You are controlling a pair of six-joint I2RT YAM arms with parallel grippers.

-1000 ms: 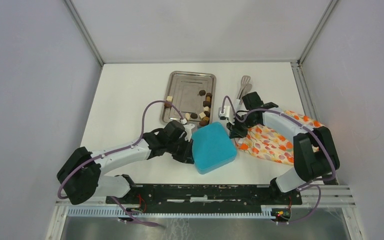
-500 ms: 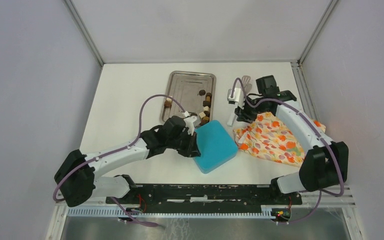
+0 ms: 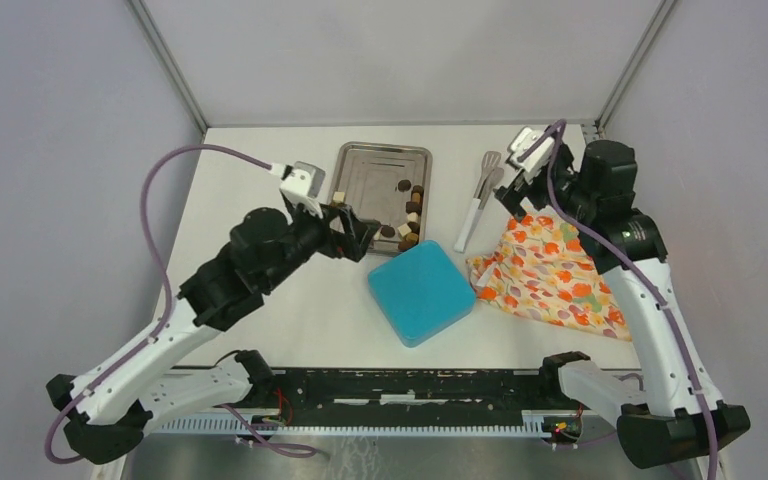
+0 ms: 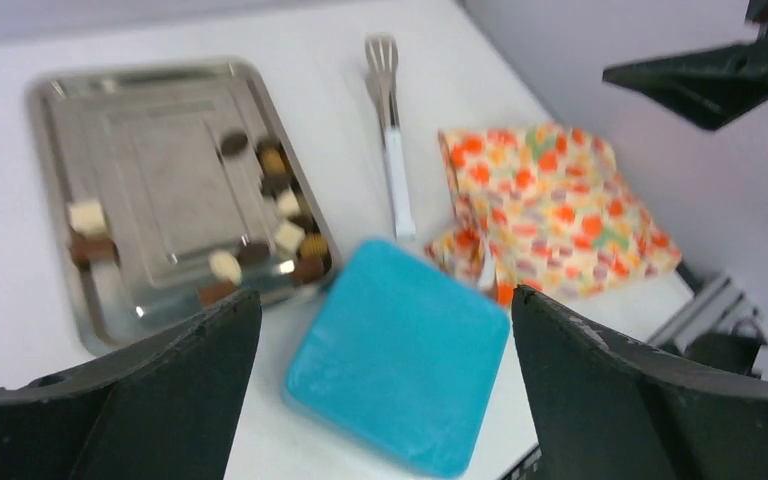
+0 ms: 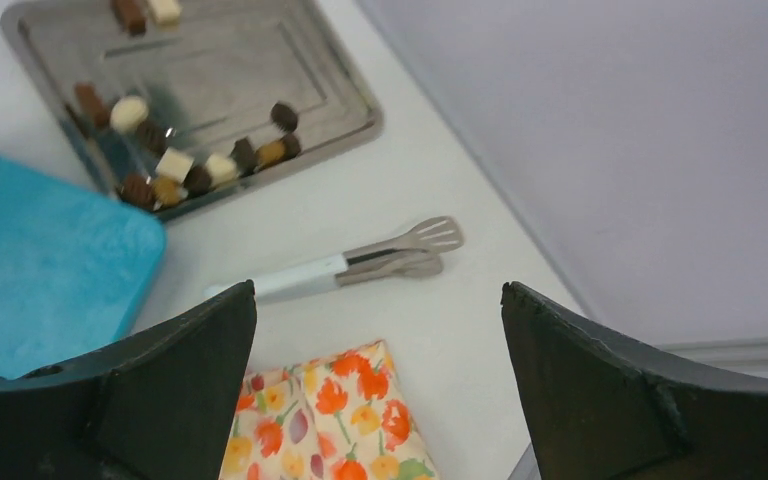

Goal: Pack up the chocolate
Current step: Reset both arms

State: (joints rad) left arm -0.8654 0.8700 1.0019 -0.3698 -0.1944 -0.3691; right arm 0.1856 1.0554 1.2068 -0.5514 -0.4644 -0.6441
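The chocolate (image 3: pixel 412 217) lies as several small brown and cream pieces along the right and near sides of a steel tray (image 3: pixel 375 175). The pieces (image 4: pixel 289 236) also show in the left wrist view and, as chocolate (image 5: pixel 175 165), in the right wrist view. A closed teal box (image 3: pixel 421 293) sits in front of the tray. My left gripper (image 3: pixel 360 232) hangs open above the tray's near left corner, and nothing is between the left gripper's (image 4: pixel 385 293) fingers. My right gripper (image 3: pixel 513 197) is raised by the cloth's far edge, and the right gripper (image 5: pixel 376 286) is open and empty.
An orange floral cloth (image 3: pixel 550 280) lies crumpled to the right of the box. White-handled tongs (image 3: pixel 477 205) lie between the tray and the cloth. Side walls close in the table on the left, right and back.
Both grippers moved away from the teal box and opened wide. The left arm rose and moved toward the far side; the right arm lifted toward the far right. The box stays put.
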